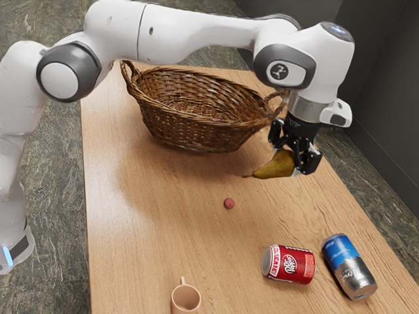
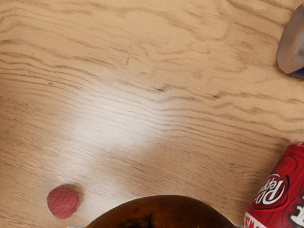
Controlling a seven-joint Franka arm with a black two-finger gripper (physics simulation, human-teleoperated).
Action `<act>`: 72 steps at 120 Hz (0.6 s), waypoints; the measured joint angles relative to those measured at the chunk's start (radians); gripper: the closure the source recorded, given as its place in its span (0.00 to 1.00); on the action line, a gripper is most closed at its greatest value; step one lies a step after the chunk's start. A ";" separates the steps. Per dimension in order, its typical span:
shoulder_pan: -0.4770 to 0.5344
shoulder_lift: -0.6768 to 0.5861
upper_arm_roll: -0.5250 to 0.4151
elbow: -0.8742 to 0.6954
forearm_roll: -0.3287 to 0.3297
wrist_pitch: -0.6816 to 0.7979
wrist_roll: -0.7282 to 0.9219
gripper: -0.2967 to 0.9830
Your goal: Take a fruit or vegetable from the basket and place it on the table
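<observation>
Yellow-brown, probably light, firm, slightly slippery and easily bruised: hold the pear (image 1: 276, 166) by its fat end (clamped there in the tool (image 1: 294, 153), above the worktop (image 1: 157, 222), right of centre in the exterior view). Squeeze gently; set down clear of the berry (image 1: 229, 203), just below centre.

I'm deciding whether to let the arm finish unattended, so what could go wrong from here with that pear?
The pear is held by its fat end in the end effector, stem end jutting out, so it might tip or slip.

It hangs above the table; let go too high, it could drop and roll.

The red can and the blue and silver can lie on their sides, so a bump would probably set them rolling.
</observation>
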 joint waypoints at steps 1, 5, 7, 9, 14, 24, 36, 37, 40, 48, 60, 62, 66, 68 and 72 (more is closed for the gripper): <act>0.000 0.007 0.002 0.002 0.002 0.010 0.001 0.49; 0.002 0.032 0.010 0.013 0.007 0.046 0.004 0.50; 0.004 0.045 0.012 0.022 0.010 0.062 0.005 0.50; 0.005 0.058 0.015 0.030 0.012 0.076 0.007 0.50; 0.006 0.084 0.026 0.042 0.017 0.110 0.010 0.49; 0.007 0.141 0.037 0.050 0.023 0.165 0.016 0.49; 0.007 0.184 0.051 0.052 0.026 0.209 0.021 0.50; 0.007 0.186 0.052 0.052 0.026 0.212 0.022 0.49; 0.006 0.190 0.055 0.051 0.027 0.219 0.024 0.46; 0.005 0.194 0.059 0.050 0.025 0.233 0.029 0.39; 0.005 0.171 0.063 0.068 0.023 0.187 0.034 0.32; 0.004 0.148 0.064 0.094 0.023 0.152 0.035 0.31; -0.002 0.057 0.079 0.139 0.028 0.058 0.031 0.30; -0.009 0.006 0.093 0.151 0.030 0.013 0.029 0.29; -0.048 -0.101 0.152 0.141 0.036 -0.067 0.025 0.28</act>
